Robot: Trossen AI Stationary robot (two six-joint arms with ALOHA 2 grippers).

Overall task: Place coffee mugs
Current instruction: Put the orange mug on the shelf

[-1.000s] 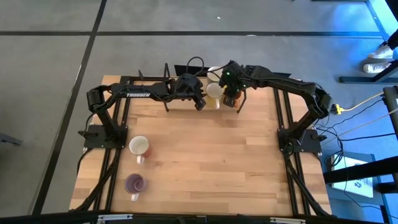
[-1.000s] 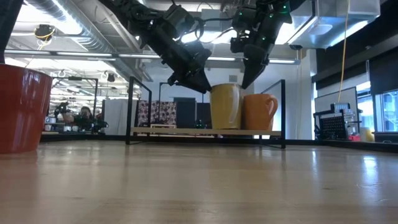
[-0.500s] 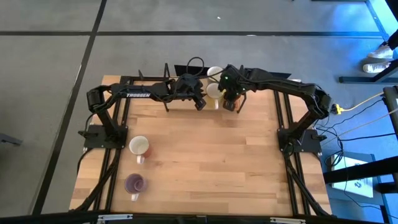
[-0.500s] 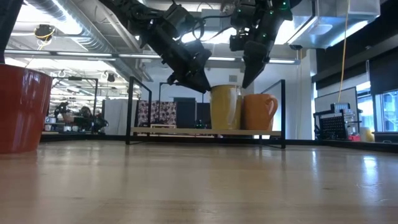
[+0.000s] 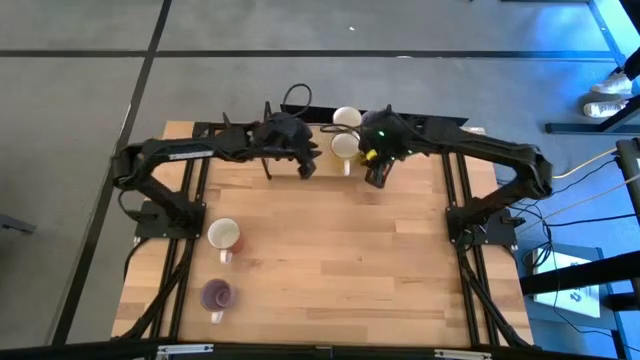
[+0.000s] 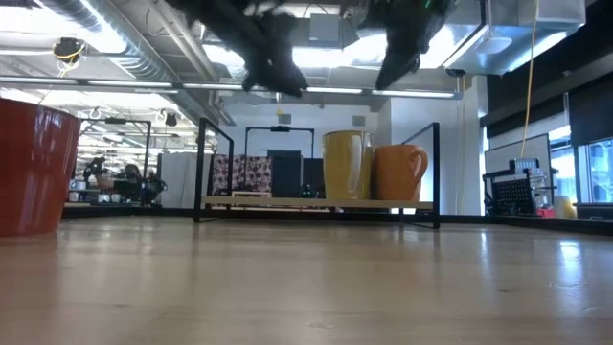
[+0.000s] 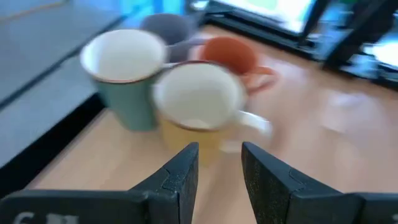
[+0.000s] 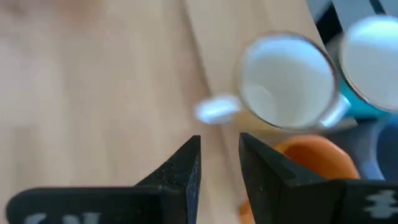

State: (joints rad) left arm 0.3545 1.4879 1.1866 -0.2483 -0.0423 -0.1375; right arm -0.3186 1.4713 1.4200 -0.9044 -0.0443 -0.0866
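Likely rigid, smooth and chippable, the yellow mug [image 7: 198, 102] stands beside the orange mug [image 7: 233, 55] at the table's [image 5: 330, 260] far edge, best taken across rim or handle; left gripper [image 7: 217, 168] and right gripper [image 8: 219, 162] hover above it, both narrowly parted, empty.

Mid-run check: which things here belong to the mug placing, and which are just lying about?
Job: yellow mug, teal mug, orange mug, grey mug, white-lined red mug, purple mug.
Lying about: yellow plug, a person's shoes beyond the table.
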